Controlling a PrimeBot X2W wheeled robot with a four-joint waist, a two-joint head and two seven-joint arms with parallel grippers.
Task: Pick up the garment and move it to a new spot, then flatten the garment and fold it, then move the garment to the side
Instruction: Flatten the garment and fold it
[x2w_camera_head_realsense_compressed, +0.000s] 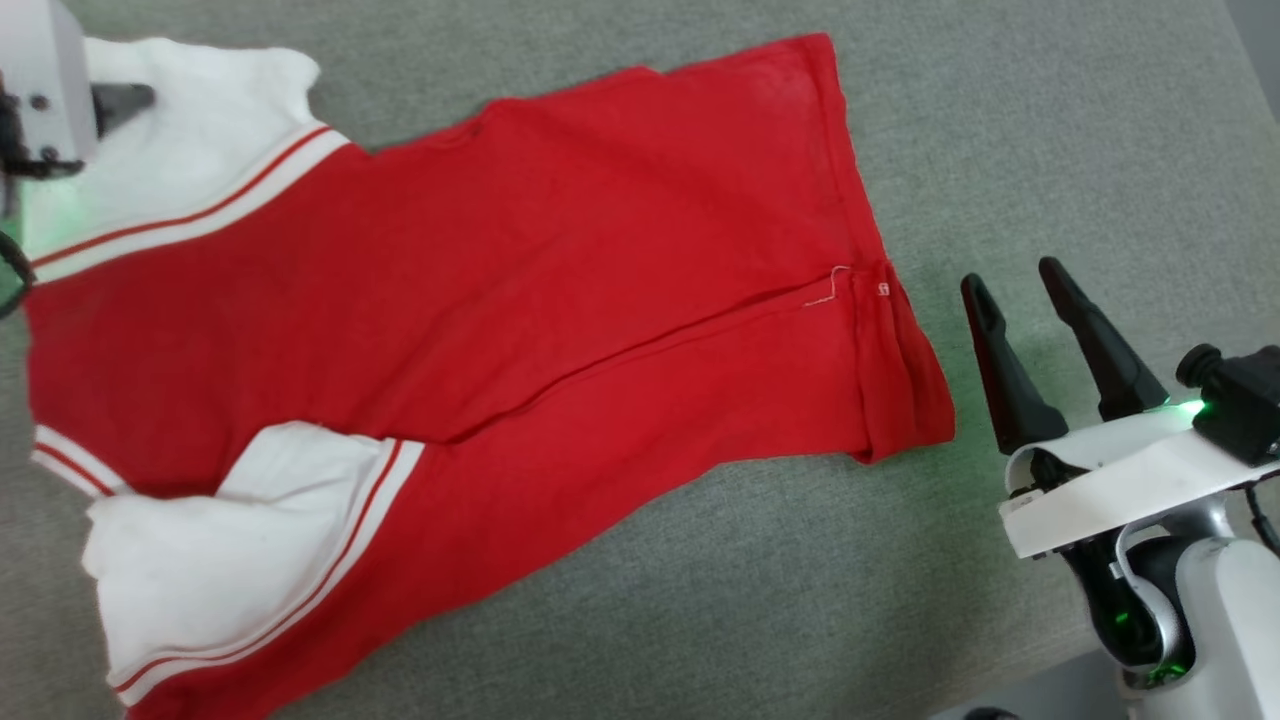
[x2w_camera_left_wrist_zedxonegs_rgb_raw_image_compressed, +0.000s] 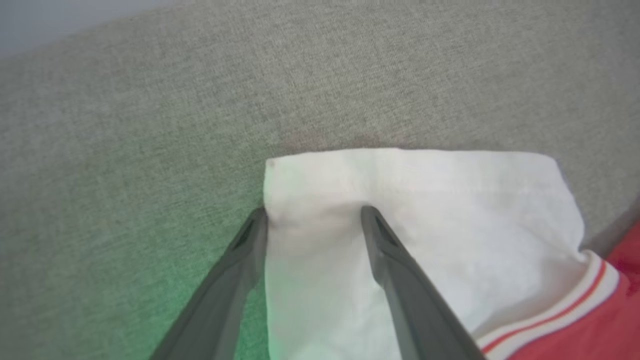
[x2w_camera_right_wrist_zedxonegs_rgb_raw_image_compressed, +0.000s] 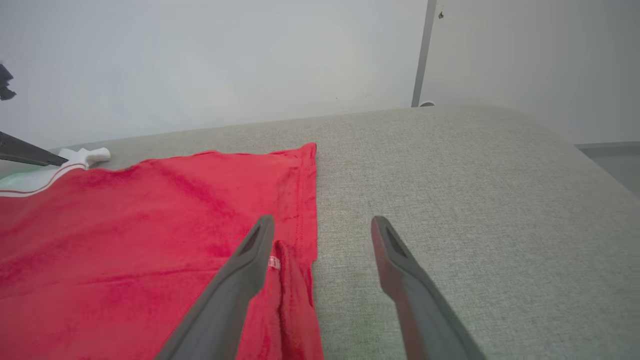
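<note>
**Garment spread out, both pincers released**

You see the garment (x2w_camera_head_realsense_compressed: 520, 260) lying spread on the grey bench (x2w_camera_head_realsense_compressed: 1000, 120), with its red hem toward the robot's right and its white sleeves toward the left. The left pincer (x2w_camera_left_wrist_zedxonegs_rgb_raw_image_compressed: 314, 211) stands released at the upper white sleeve (x2w_camera_left_wrist_zedxonegs_rgb_raw_image_compressed: 425, 210). One finger is at the sleeve's edge and the other over the cloth; you cannot tell whether they touch it. The right pincer (x2w_camera_head_realsense_compressed: 1015, 277) is released and empty, just beside the hem.
</note>
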